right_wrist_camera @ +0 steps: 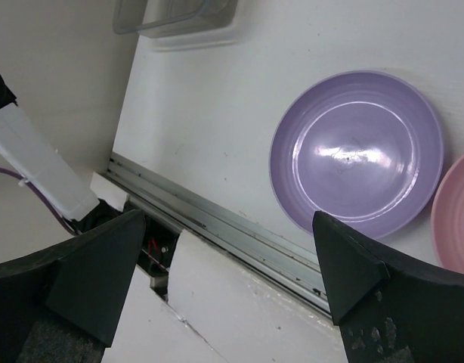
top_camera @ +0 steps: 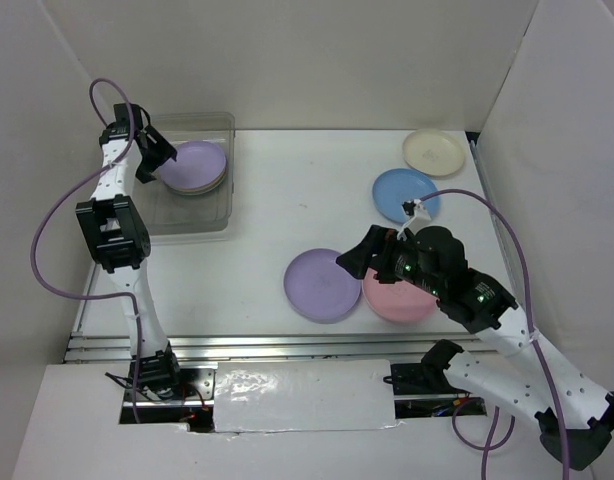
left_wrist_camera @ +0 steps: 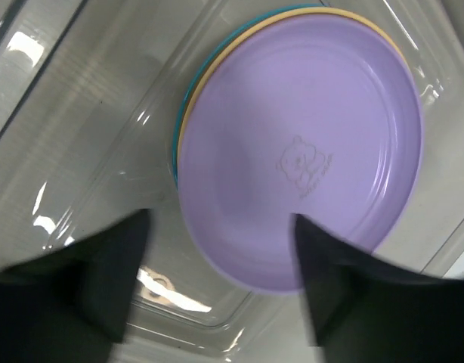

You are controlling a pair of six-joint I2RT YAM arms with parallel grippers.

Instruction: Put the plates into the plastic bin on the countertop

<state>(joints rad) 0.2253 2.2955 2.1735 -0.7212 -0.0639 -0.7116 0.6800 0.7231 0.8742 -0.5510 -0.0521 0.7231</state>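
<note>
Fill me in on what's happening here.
Two robot arms are loading plates into a bin. The left gripper is open above the lilac-topped stack inside it. The right gripper, open, hovers near a lilac plate on the countertop; a pink plate, a blue plate and a cream plate lie there too.

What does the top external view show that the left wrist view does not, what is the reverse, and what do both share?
Only the top external view: four round plates on the white countertop, namely the loose lilac plate, pink plate, blue plate and cream plate, plus the right gripper. Only the left wrist view: a bear outline pressed into the binned lilac plate, and a yellow-orange plate rim beneath it. Both: that binned plate, the clear rectangular plastic bin and the open left gripper.
</note>
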